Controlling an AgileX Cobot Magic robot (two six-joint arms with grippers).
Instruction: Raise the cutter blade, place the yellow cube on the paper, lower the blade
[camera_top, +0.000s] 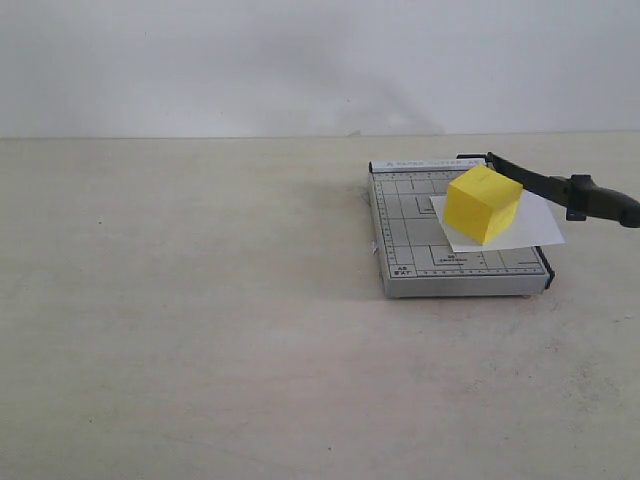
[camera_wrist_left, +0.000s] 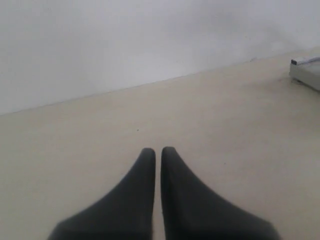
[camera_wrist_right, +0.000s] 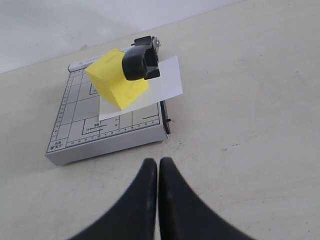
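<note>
Black fingers were all that either wrist camera showed of its arm, and neither arm appeared in the exterior view. The left pincer (camera_wrist_left: 158, 150) hung low over the bare beige surface (camera_top: 200, 330), aimed toward the pale wall (camera_top: 250, 60), with only a corner of the grey cutter board (camera_wrist_left: 306, 72) visible far off to one side. The right pincer (camera_wrist_right: 158, 161) hovered above the surface near the board (camera_wrist_right: 80, 125), pointed at its ruled edge and the near corner.

On the board (camera_top: 410, 220) lay the paper (camera_top: 535, 225), skewed and overhanging the blade-side edge. The yellow cube (camera_top: 482, 203) sat on the paper (camera_wrist_right: 162, 82), turned at an angle to the grid. The cutter blade (camera_top: 545, 183) stood raised, sloping from its hinge at the board's far corner out past the edge, its thick handle (camera_top: 605, 203) in the air. From the right wrist, that handle (camera_wrist_right: 140, 61) overlapped the cube (camera_wrist_right: 116, 80); whether they touched could not be told.

Both pincers were pressed together, the left with a hairline slit between its 2 fingers, and each held and touched nothing.
</note>
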